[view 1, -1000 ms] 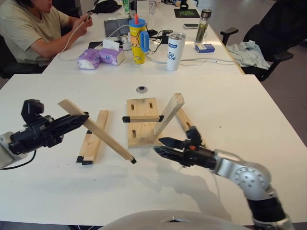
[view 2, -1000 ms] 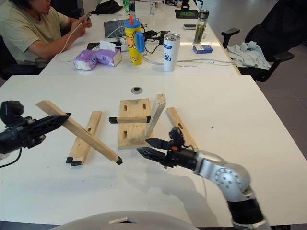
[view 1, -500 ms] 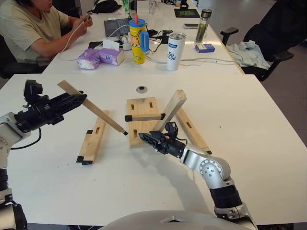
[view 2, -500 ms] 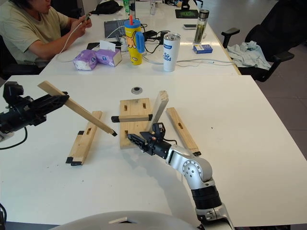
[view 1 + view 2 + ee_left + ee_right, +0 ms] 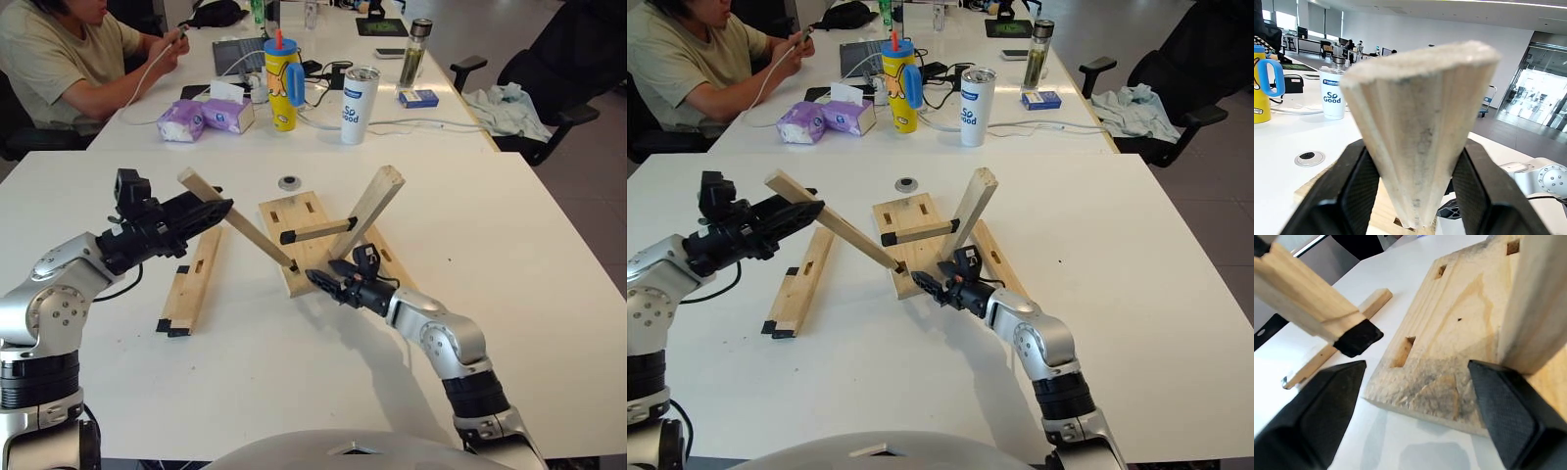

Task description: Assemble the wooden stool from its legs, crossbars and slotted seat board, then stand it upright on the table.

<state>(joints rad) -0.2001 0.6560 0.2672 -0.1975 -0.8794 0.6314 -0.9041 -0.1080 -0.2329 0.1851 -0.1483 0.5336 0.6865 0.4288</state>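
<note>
Stool is early in the build. Seat board (image 5: 302,217) lies flat mid-desk (image 5: 549,245), slots up. One leg (image 5: 372,208) stands in a near-side slot, leaning away from the robot to its right. A black-tipped crossbar (image 5: 318,232) juts off it over the board. Loose parts lie flat: a slotted piece (image 5: 191,279) left of the board, another (image 5: 994,257) on the right, behind the leaning leg.

Not yet done, by my reading: seat the second leg, fit the remaining legs and crossbars, square up the leaning one, turn the stool over and stand it up.

Left gripper (image 5: 211,211): arm raised and bent, reaching in from the left. Jaws pinch the second leg (image 5: 245,227) near its upper end. The leg slants down toward the board. Its black-capped tip sits just beside the other near slot and does not look seated.

Right gripper (image 5: 318,281): forearm low, reaching in from the near right, wrist at the board's near edge. Jaws are spread, one finger to each side of that edge, holding nothing. Looks placed to steady the board; I cannot tell whether it touches.
</note>
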